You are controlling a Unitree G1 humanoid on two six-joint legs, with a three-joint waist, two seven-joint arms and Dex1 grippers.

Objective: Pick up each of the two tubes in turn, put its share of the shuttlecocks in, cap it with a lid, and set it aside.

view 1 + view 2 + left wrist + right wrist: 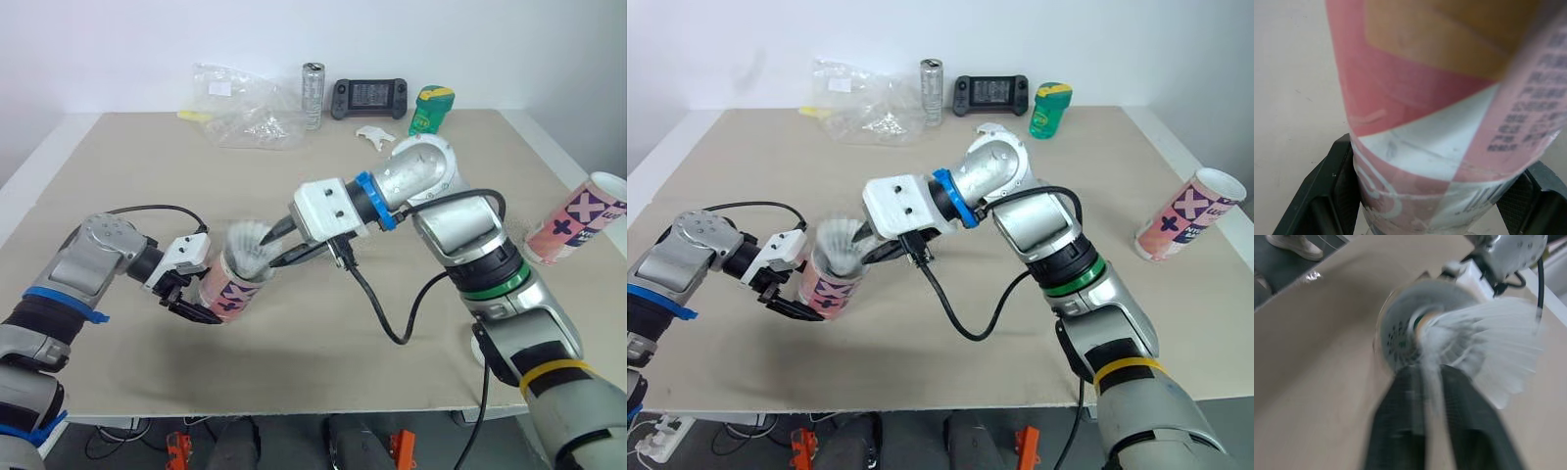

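One tube (pixel 1425 98) in left tool (pixel 191 302) (shuttlecock (pixel 1488 347) atop)

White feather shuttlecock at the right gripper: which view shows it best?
The right wrist view: the white feather shuttlecock is close, just released by the right gripper. The eye views show it small, at the mouth of the pink patterned tube.
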